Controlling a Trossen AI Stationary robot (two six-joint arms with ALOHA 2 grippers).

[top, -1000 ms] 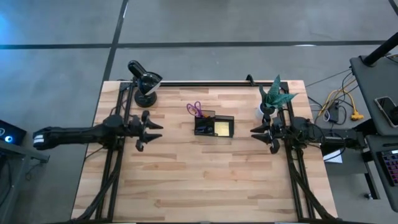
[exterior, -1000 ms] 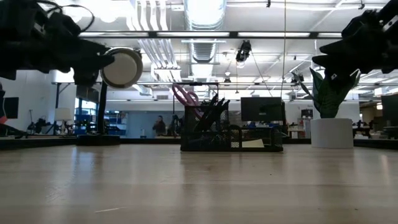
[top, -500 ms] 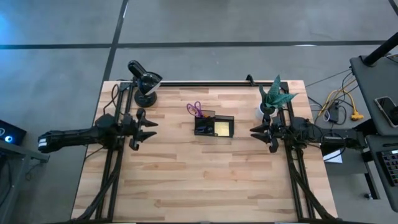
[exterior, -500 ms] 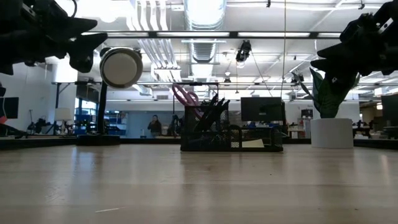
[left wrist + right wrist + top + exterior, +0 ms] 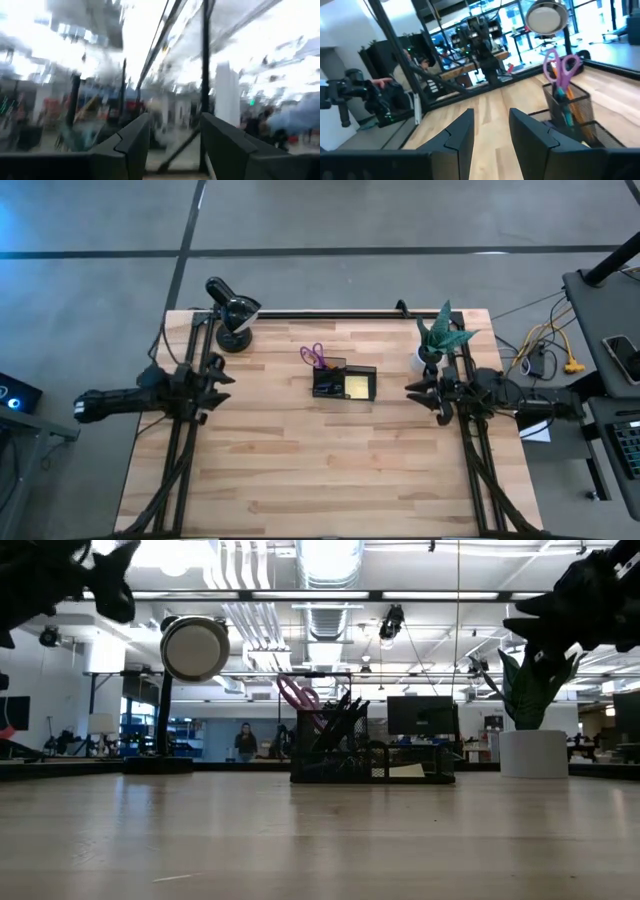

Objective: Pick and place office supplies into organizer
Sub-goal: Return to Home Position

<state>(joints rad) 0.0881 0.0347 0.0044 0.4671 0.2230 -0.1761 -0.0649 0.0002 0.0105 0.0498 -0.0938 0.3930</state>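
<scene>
The job looks nearly finished to me: the purple-handled scissors (image 5: 313, 356) and the yellow sticky-note pad (image 5: 358, 387) sit inside the small dark mesh organizer box (image 5: 330, 383) in the middle of the wooden table (image 5: 300, 470), and I see no loose supply around it. The left gripper (image 5: 175, 125) at the table's left edge and the right gripper (image 5: 490, 120) at its right edge both have their fingers parted and empty, well apart from the box.

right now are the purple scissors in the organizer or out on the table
In. The scissors stand handles-up in the taller section of the organizer, purple loops above its rim in the low view.
</scene>
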